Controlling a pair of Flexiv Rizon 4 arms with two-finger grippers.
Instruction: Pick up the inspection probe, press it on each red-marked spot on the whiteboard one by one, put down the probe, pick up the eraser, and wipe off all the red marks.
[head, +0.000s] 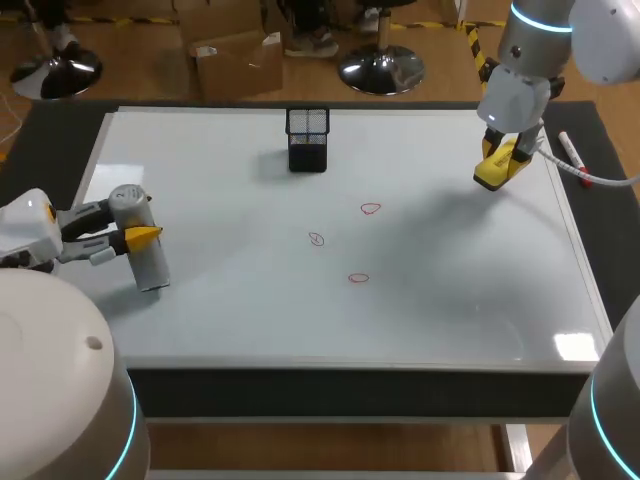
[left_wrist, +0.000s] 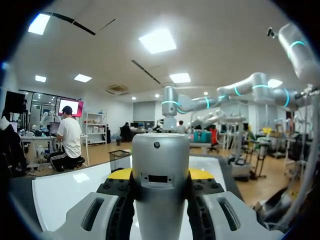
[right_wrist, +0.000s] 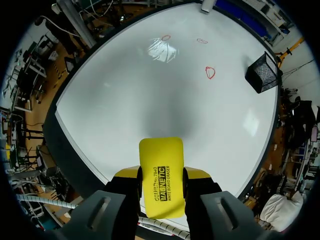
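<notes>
The inspection probe (head: 140, 250), a grey cylinder, stands roughly upright over the left part of the whiteboard (head: 450, 290), with my left gripper (head: 140, 237) shut on it. In the left wrist view the probe (left_wrist: 160, 170) fills the gap between the yellow tips of that gripper (left_wrist: 160, 176). My right gripper (head: 497, 165) hangs above the board's far right, shut on the yellow eraser (head: 490, 177). The eraser (right_wrist: 161, 175) sticks out ahead of the right gripper (right_wrist: 161, 174). Three red marks (head: 371, 208) (head: 316, 239) (head: 359, 278) sit near the board's middle, the nearest mark (right_wrist: 210, 72) well ahead of the eraser.
A black mesh basket (head: 307, 140) stands at the board's back middle, also seen as the basket (right_wrist: 262, 72) beyond the marks. A white marker (head: 572, 155) lies off the board's right edge, close to my right arm.
</notes>
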